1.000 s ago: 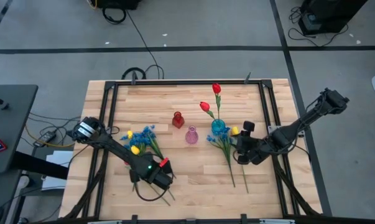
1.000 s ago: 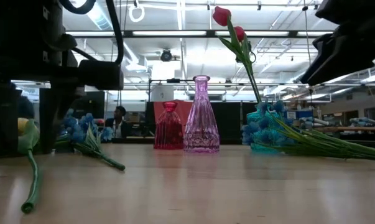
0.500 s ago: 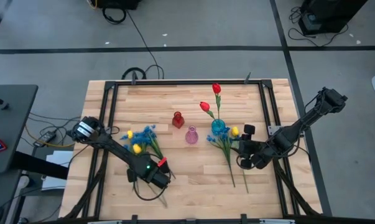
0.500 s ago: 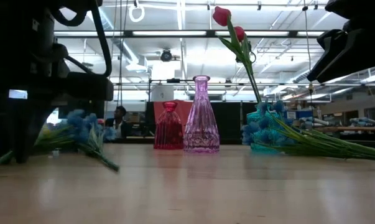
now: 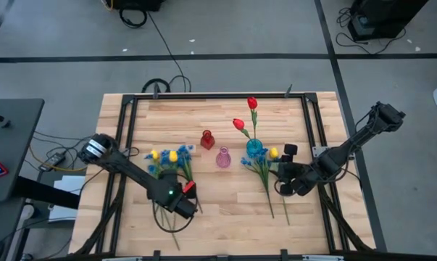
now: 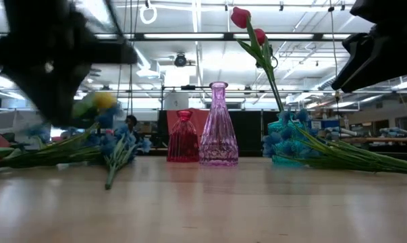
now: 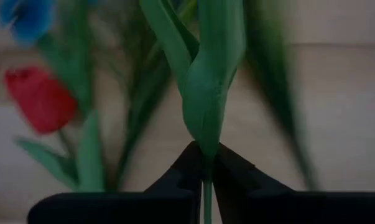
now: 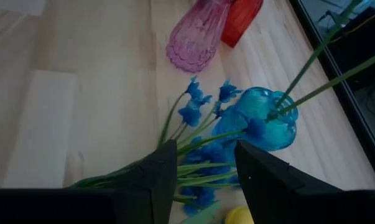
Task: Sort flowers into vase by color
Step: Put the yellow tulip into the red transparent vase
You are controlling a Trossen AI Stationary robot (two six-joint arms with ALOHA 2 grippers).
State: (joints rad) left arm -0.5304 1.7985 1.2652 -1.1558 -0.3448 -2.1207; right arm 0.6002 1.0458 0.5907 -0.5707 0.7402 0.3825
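Observation:
My left gripper (image 5: 179, 204) is at the near left of the table, shut on the green stem of a yellow tulip (image 5: 173, 155). A second yellow tulip (image 5: 155, 154) and blue blossoms (image 5: 167, 165) lie beside it. A red tulip (image 7: 41, 99) lies below in the left wrist view. Mid-table stand a red vase (image 5: 207, 139), a pink vase (image 5: 223, 157) and a blue vase (image 5: 255, 148) with two red tulips (image 5: 252, 103) standing in it by their stems. My right gripper (image 8: 206, 168) hangs open above blue flowers (image 5: 260, 167) lying by the blue vase. My left gripper pinches the yellow tulip's stem (image 7: 206, 163) between its two fingertips, where a leaf wraps it, well below the bloom. The fingers point steeply down and lie across the stem. The bloom (image 6: 103, 100) is lifted off the table and the stem slants up.
Another yellow tulip (image 5: 273, 153) lies beside the right gripper. Long green stems (image 5: 270, 199) run from the blue flowers toward the near edge. A black frame rail (image 5: 127, 138) borders the table's sides. Bare wood lies between the two arms at the near edge.
My left gripper has shut on the yellow tulip's stem, rolled and risen. The tulip's bloom has come off the table and swung toward the far edge, next to the other yellow tulip. The blue blossoms beside it have shifted with it.

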